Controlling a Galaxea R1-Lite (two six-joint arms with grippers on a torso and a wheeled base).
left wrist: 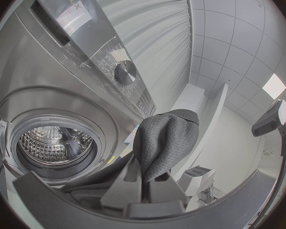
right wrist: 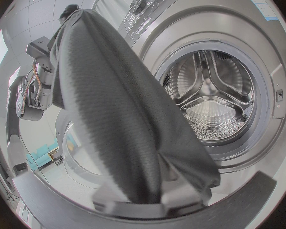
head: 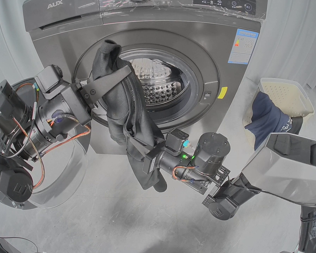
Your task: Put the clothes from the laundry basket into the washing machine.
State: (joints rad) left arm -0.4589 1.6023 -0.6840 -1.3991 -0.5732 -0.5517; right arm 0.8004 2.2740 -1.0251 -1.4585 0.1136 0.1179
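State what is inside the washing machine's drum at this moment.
The drum shows bare perforated metal, with no clothes visible. The dark garment, held in front, hides part of it, which cannot be checked.

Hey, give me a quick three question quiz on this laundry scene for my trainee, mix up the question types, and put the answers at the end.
1. True or false: the washing machine has its door open.
2. Of the left gripper and right gripper, which is shut on the dark garment? A. left only B. right only C. both
3. Fill the blank: a navy garment drapes over the edge of the ____.
Key: 1 true; 2 A; 3 laundry basket.
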